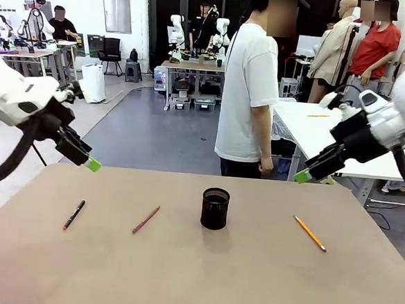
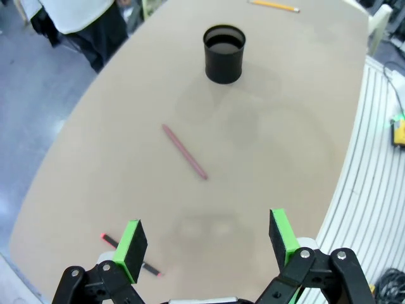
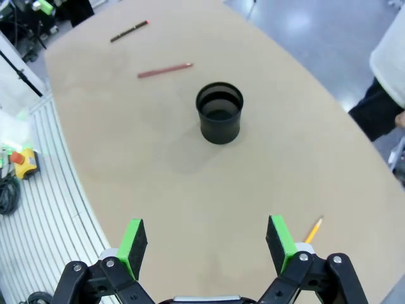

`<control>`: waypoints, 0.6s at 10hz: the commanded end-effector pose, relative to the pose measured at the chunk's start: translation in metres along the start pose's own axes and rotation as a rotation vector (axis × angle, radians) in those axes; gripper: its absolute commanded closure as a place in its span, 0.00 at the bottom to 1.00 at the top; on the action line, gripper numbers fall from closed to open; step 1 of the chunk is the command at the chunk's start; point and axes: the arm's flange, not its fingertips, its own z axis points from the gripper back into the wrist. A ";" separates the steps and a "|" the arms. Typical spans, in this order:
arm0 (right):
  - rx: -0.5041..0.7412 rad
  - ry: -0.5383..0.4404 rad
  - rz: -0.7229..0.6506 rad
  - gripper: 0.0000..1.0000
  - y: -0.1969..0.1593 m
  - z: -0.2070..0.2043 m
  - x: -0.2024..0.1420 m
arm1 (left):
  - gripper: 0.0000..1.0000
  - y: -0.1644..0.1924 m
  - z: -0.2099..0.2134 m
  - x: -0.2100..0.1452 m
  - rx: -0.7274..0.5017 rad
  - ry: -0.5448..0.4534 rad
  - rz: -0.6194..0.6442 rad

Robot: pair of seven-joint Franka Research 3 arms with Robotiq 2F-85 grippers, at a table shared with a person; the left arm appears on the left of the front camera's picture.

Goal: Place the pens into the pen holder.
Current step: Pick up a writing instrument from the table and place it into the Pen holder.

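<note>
Holder (image 1: 214,208) mid-table (image 1: 249,280); 3 pens (image 1: 146,219) apart, black pen (image 1: 74,215) prob. nearest edge.

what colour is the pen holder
The pen holder is black, clearest in the front view.

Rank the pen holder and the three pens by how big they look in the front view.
1. pen holder, bulkiest by far.
2. orange pencil, the longest stick.
3. reddish-pink pen and black pen: too alike to rank.
</note>
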 end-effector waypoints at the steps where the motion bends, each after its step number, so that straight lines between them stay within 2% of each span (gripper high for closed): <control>1: 0.084 -0.018 0.029 0.00 -0.016 0.013 -0.001 | 0.00 0.014 0.025 0.004 -0.055 -0.016 -0.077; 4: 0.124 -0.042 0.047 0.00 -0.035 0.041 0.000 | 0.00 0.030 0.059 0.013 -0.037 -0.038 -0.065; 6: 0.098 -0.034 0.079 0.00 -0.040 0.061 0.005 | 0.00 0.039 0.072 0.018 -0.043 -0.039 -0.052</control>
